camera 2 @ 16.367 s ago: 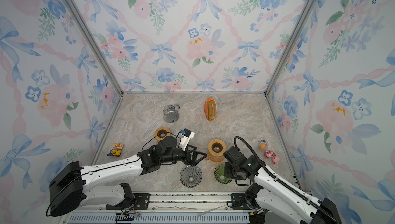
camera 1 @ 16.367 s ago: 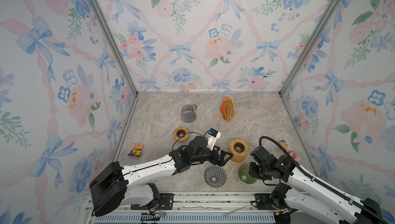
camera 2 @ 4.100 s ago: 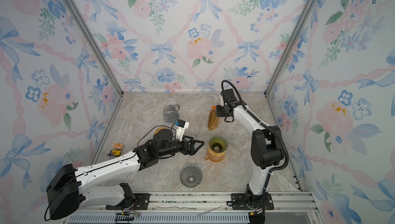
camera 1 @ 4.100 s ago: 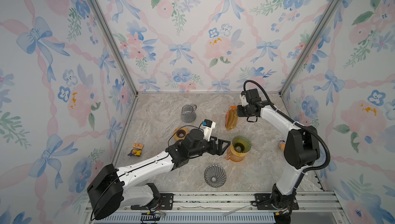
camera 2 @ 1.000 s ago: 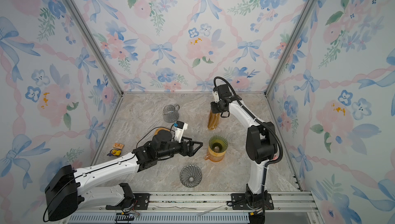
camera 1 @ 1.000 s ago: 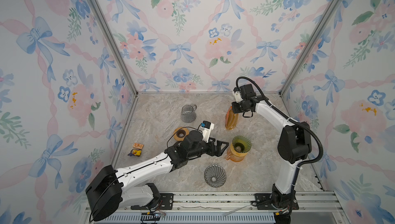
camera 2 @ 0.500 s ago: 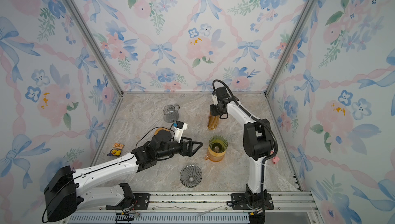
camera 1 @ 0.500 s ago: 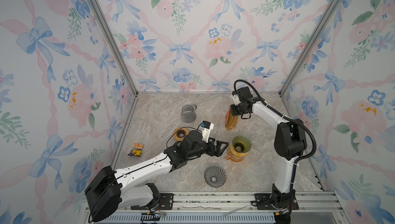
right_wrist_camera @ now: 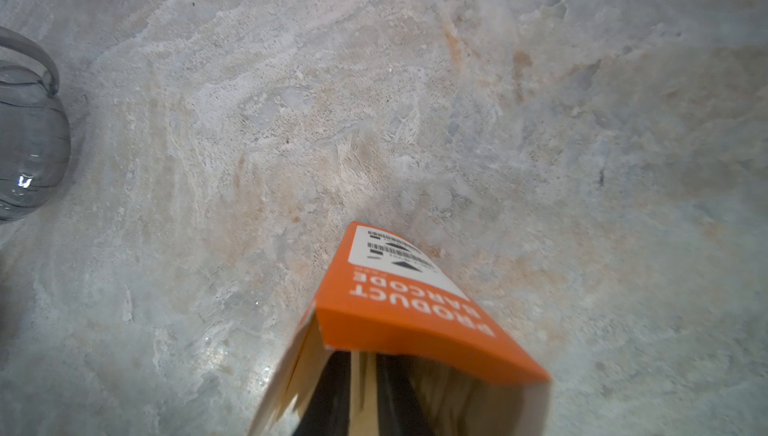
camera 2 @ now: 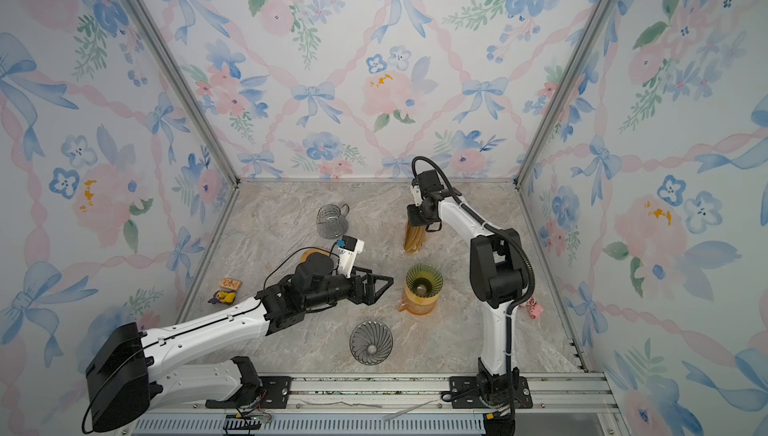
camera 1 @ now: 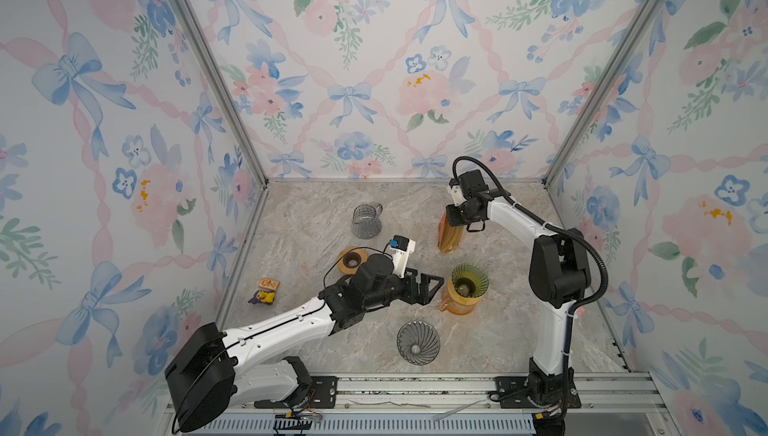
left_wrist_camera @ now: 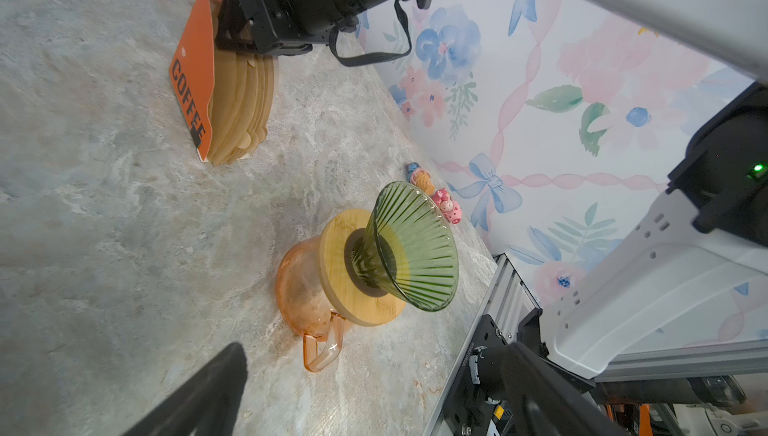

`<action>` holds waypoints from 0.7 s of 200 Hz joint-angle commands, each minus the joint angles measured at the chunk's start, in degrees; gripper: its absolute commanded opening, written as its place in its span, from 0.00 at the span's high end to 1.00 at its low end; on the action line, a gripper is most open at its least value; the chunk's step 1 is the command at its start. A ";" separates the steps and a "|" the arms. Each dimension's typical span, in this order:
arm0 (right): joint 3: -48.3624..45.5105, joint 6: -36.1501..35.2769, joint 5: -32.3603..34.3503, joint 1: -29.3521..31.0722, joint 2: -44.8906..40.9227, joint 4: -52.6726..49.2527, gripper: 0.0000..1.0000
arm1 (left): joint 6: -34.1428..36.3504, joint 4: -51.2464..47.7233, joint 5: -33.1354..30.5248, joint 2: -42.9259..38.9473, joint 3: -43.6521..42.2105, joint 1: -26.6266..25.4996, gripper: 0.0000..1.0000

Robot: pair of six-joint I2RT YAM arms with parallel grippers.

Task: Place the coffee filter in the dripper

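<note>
Your right gripper [right_wrist_camera: 360, 361] is closing on a coffee filter [right_wrist_camera: 365, 405] inside the pack [right_wrist_camera: 415, 321]. Left gripper [camera 1: 429, 287] wide open, near the dripper [camera 1: 469, 278].

**Free room and obstacles.** The green dripper [camera 1: 469, 279] stood with its mouth open to the air above. The left gripper [camera 1: 430, 286], jaws wide, flanked it just to the left, and the right arm's upright link [camera 1: 559, 267] stood near on the right. Bare desk [camera 1: 486, 253] separated the dripper from the filter pack [camera 1: 449, 238]. The right gripper [camera 1: 454, 221] filled the pack's open top, closing on a coffee filter [right_wrist_camera: 360, 396]. A grey dripper [camera 1: 417, 342] lay on the near side.
</note>
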 commanded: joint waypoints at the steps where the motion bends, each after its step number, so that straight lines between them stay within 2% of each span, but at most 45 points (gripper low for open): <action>1: 1.74 0.92 -1.08 0.80 1.13 -0.48 0.85 | 1.02 -0.45 -0.70 -1.50 -0.80 0.34 0.02; 68: -3.26 1.75 -0.74 1.05 -4.67 1.21 0.94 | 0.85 0.47 -0.57 -1.93 -1.31 0.48 0.02; 140: -8.15 3.13 -2.40 1.14 -11.07 2.09 0.95 | 0.58 1.01 -0.14 -2.97 -2.16 0.44 0.02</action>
